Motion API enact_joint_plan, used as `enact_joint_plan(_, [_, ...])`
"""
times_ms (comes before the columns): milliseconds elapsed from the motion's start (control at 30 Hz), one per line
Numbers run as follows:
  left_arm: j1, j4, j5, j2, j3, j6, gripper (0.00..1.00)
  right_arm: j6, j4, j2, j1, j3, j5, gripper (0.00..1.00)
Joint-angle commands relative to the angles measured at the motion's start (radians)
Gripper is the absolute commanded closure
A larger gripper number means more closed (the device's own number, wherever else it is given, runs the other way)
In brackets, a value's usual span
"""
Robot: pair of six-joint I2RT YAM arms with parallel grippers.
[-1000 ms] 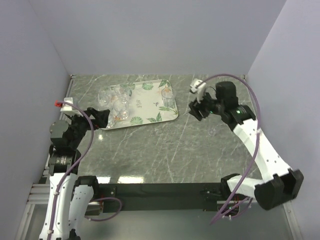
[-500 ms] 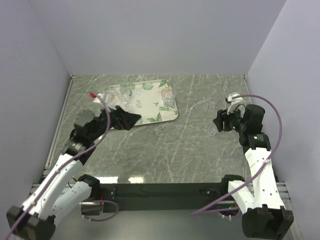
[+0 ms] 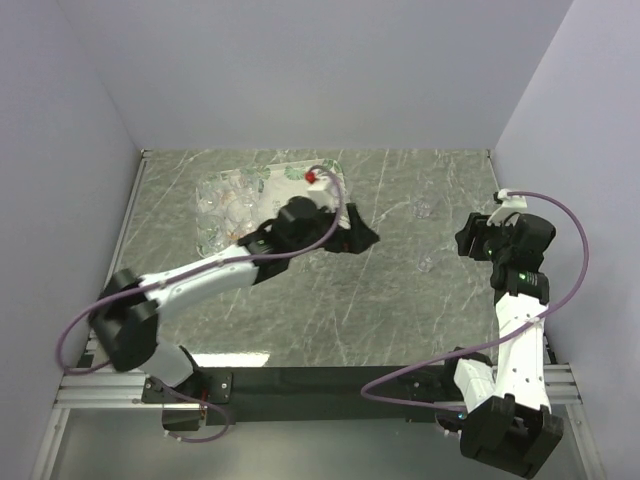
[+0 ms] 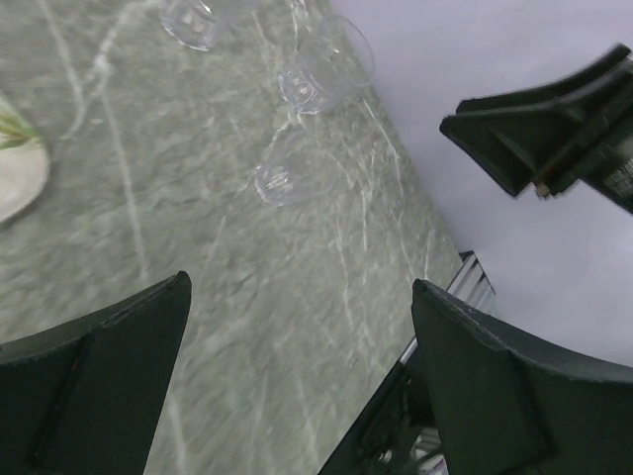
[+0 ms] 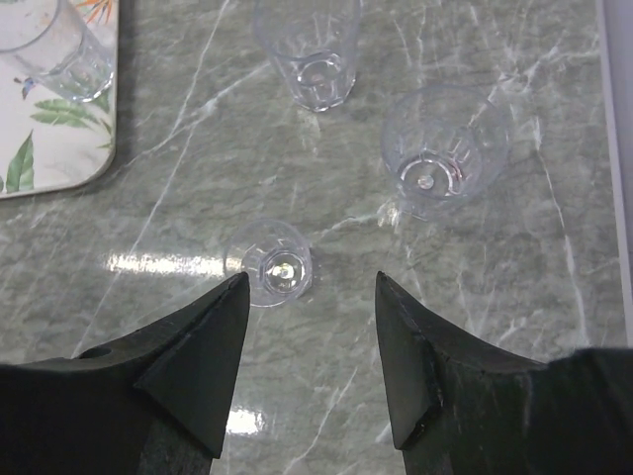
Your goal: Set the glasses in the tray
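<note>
Glasses [image 5: 445,148]: three loose on table [image 5: 514,297] right of tray [image 5: 74,134], more inside it; all upright, mouths up, axis vertical. Likely light, rigid, slippery, breakable; best taken gently across rim or wall. Right pincer [image 5: 310,297] parted, empty, above the three; left pincer [image 4: 302,287] wide open, empty

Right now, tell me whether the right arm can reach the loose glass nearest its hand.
Probably yes: the nearest glass stands on bare table just ahead of the open right hand, with nothing between them.
</note>
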Motion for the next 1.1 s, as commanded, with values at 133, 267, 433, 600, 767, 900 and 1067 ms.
enact_joint_plan(133, [-0.076, -0.048, -0.069, 0.325, 0.35, -0.117, 0.05, 0.026, 0.045, -0.031, -0.024, -0.007, 0.014, 0.39])
enact_joint_plan(267, [-0.1, -0.15, -0.061, 0.527, 0.542, -0.133, 0.11, 0.029, 0.042, -0.036, -0.028, -0.007, 0.013, 0.39])
enact_joint_plan(433, [-0.114, -0.22, -0.063, 0.667, 0.708, -0.154, 0.21, 0.029, 0.039, -0.027, -0.032, 0.001, 0.014, 0.39])
enact_joint_plan(600, [-0.12, -0.293, -0.072, 0.794, 0.829, -0.15, 0.26, 0.029, 0.04, -0.028, -0.032, 0.002, 0.019, 0.39])
enact_joint_plan(767, [-0.125, -0.335, -0.076, 0.891, 0.94, -0.144, 0.34, 0.026, 0.042, -0.028, -0.033, 0.002, 0.037, 0.39])
enact_joint_plan(900, [-0.126, -0.336, -0.075, 0.936, 0.975, -0.15, 0.38, 0.024, 0.045, -0.027, -0.033, 0.002, 0.039, 0.39])
enact_joint_plan(1067, [-0.131, -0.375, -0.107, 0.992, 1.047, -0.141, 0.48, 0.021, 0.045, -0.021, -0.033, 0.001, 0.04, 0.39])
